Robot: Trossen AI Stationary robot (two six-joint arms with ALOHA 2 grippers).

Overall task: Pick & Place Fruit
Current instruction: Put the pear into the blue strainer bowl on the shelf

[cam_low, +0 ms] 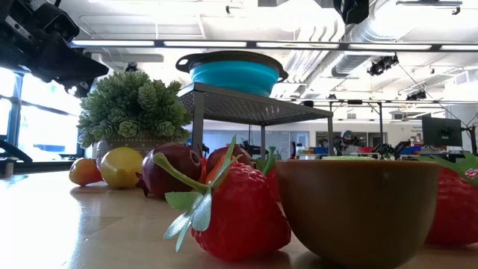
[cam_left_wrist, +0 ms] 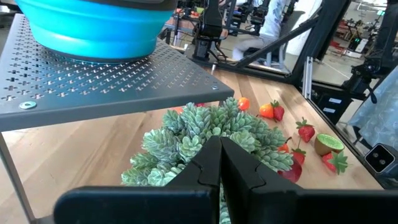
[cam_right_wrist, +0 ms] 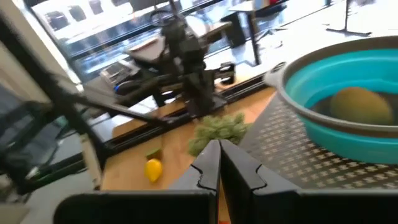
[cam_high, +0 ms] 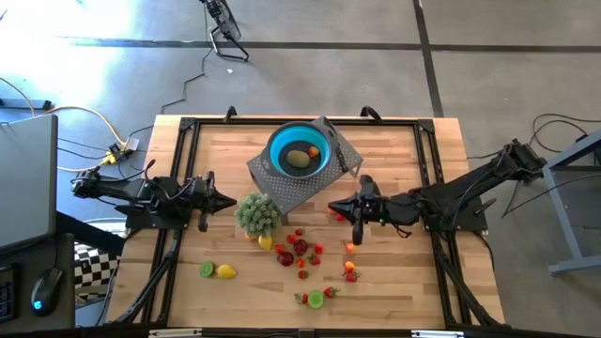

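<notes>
Your left gripper (cam_high: 232, 200) and right gripper (cam_high: 331, 207), both pinched together and empty, flank the perforated grey metal stand (cam_high: 274, 186); small glossy plastic fruit (cam_high: 300, 248) scatters on open wooden tabletop (cam_high: 404, 291) below.

We see most of the fruit (cam_high: 300, 249) scattered loose on the wooden table, in red, orange, yellow and lime green. A brownish green piece (cam_high: 298, 159) and an orange piece (cam_high: 313, 151) lie inside the blue bowl (cam_high: 279, 141). A lemon (cam_high: 226, 271) and a lime half (cam_high: 207, 269) lie apart from the others.
</notes>
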